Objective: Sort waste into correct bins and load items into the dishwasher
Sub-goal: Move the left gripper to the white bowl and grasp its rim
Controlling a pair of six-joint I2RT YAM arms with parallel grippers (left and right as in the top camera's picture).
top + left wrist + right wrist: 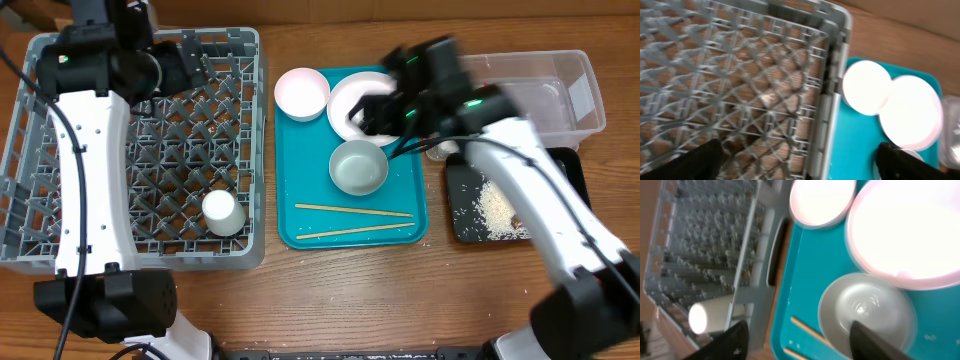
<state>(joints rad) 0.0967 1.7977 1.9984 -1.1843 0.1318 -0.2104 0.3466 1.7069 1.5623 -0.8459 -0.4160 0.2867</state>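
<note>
The grey dish rack (40,150) stands at the left with the white cup (223,212) lying in it. My left gripper (800,165) is open and empty above the rack's right wall (832,100). The pinkish-white bowl (301,92), plate (345,100) and grey-green bowl (358,167) sit on the teal tray (300,230). My right gripper (800,340) is open and empty over the tray, one finger above the grey-green bowl (870,310). The black tray (570,175) holds rice (492,208). The clear tub (575,70) is behind it. The wrapper and napkin are not in view.
Two wooden chopsticks (355,210) lie across the front of the teal tray. The right arm is motion-blurred in the overhead view. Bare wooden table runs along the front edge.
</note>
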